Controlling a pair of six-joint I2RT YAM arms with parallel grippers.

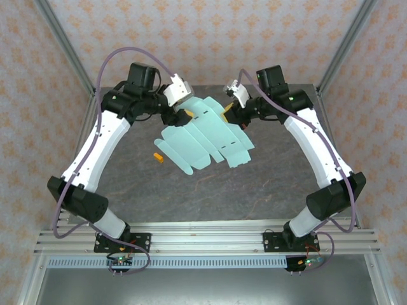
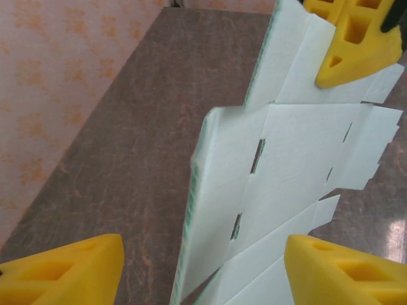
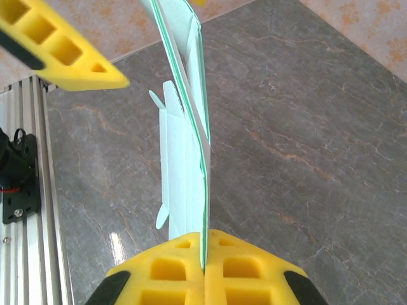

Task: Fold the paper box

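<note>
The paper box is a flat pale mint-blue die-cut sheet with tabs and slits, held in the air above the dark table. My right gripper is shut on the sheet's near edge, and the card runs edge-on away from it. In the left wrist view the sheet shows its white side, with the right gripper's fingers pinching its far corner. My left gripper is open, its yellow fingers standing wide on either side of the sheet's edge without touching it. From above, the left gripper sits at the sheet's left edge.
The grey stone-patterned table top lies below the sheet. An aluminium rail runs along the near edge by the arm bases. Patterned walls and frame posts close in the back and sides.
</note>
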